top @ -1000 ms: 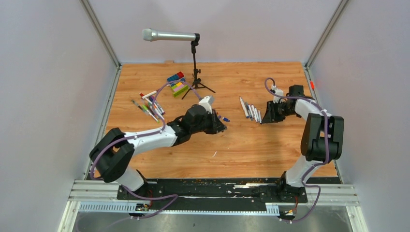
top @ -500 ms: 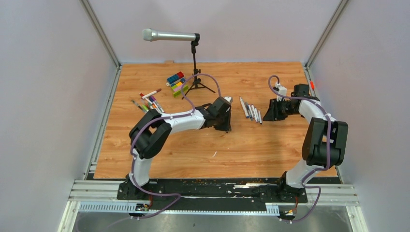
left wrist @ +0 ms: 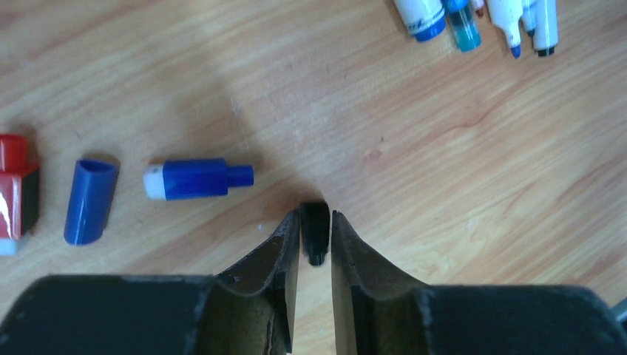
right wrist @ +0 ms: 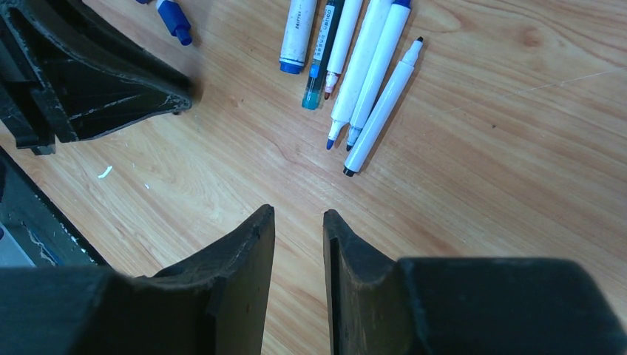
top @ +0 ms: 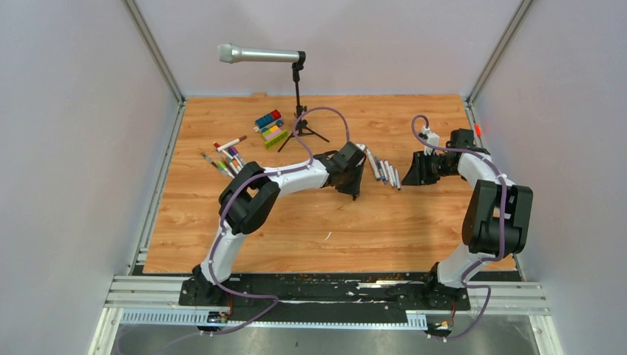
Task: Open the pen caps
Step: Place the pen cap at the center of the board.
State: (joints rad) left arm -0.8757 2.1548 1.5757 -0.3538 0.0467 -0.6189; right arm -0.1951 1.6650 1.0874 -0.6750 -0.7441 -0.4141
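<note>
- Left claw [left wrist: 316, 217]: low over the table [top: 318, 222] near its middle, jaws a narrow way apart. A black pen cap [left wrist: 316, 235] sits between the tips. Whether the pads press it or merely flank it cannot be told.
- Loose on the wood to one side of that claw, in its wrist view: a blue pen cap [left wrist: 90, 201] lying on its side, and a blue piece with a white end [left wrist: 194, 180] just beside it. A red piece [left wrist: 13, 185] is cut off by the frame edge. All three lie apart from the claw.
- Right claw [right wrist: 298, 218]: fingers parted by a slim gap with bare wood showing between them, nothing held. It sits low over the right half of the table, turned toward the left claw.
- Between the two claws: a row of six pens [right wrist: 362, 66] lying side by side on the wood, touching or nearly so. Several show bare writing tips at the end toward the near edge. Neither claw touches them.
- Near the left edge: a second cluster of pens [top: 231, 157] with coloured ends. Whether these are capped is too small to tell.
- Toward the far edge: toy blocks [top: 269, 127], and beside them a microphone [top: 255, 54] on a black stand.
</note>
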